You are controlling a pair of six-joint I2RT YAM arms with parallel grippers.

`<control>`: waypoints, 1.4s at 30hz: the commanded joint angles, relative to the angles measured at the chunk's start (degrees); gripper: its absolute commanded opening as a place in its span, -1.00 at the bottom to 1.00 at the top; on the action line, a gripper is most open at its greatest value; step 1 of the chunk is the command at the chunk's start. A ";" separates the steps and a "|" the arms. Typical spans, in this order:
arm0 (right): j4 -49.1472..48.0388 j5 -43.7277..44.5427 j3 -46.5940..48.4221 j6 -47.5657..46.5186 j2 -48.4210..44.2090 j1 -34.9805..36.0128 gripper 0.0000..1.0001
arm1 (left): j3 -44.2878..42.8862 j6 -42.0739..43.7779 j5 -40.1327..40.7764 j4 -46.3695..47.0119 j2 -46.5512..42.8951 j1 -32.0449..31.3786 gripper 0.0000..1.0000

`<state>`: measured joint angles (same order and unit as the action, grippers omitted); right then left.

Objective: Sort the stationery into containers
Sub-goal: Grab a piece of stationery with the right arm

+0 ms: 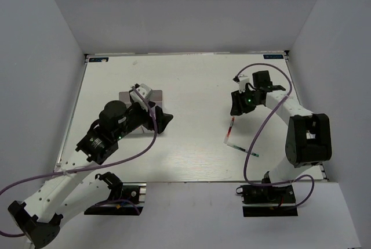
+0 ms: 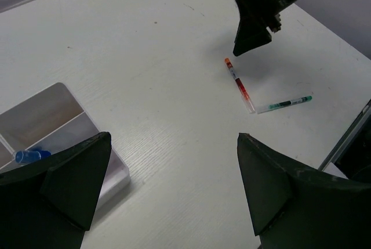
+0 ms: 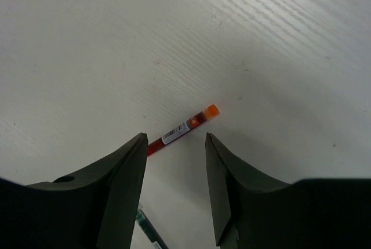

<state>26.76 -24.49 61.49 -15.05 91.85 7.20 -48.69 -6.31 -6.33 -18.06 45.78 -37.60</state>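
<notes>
A thin pen with an orange tip (image 1: 230, 130) lies on the white table, right of centre; it also shows in the left wrist view (image 2: 239, 85) and the right wrist view (image 3: 182, 129). A green-tipped pen (image 1: 246, 150) lies just near of it and shows in the left wrist view (image 2: 284, 104). My right gripper (image 1: 237, 105) is open and empty above the orange-tipped pen's far end (image 3: 174, 137). The white divided tray (image 1: 152, 94) is partly hidden by my left gripper (image 1: 160, 121), which is open and empty (image 2: 174, 191). A blue-capped tube (image 2: 32, 155) lies in a tray compartment (image 2: 55, 115).
The table's near edge (image 2: 348, 139) runs close to the green-tipped pen. Grey walls enclose the table on three sides. A purple cable (image 1: 261, 130) loops over the table by the right arm.
</notes>
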 commanded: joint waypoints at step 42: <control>2.15 20.10 0.82 17.51 14.14 15.74 -0.37 | 6.41 -1.87 -4.04 1.54 -17.56 0.16 0.99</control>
<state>29.47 -2.15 62.59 1.93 101.69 21.58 -42.61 -7.97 -9.93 -17.37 28.99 -37.60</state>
